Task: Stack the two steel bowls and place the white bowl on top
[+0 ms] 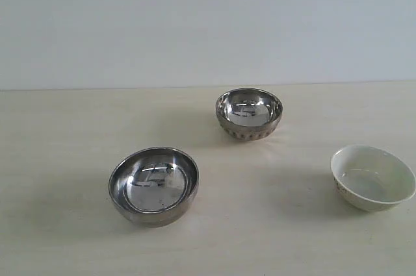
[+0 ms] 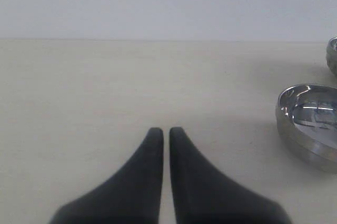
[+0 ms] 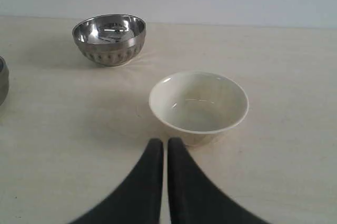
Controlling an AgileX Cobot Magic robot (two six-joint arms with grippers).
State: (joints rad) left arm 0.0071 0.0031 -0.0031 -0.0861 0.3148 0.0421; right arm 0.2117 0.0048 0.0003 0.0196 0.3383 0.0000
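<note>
The smooth steel bowl stands upright and empty at the front left. The ribbed steel bowl, slightly smaller, stands upright farther back near the middle. The white bowl, glossy and empty, sits upright at the right; all three are well apart.

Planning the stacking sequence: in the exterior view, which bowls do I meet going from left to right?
smooth steel bowl → ribbed steel bowl → white bowl. All three stand apart, none touching another.
</note>
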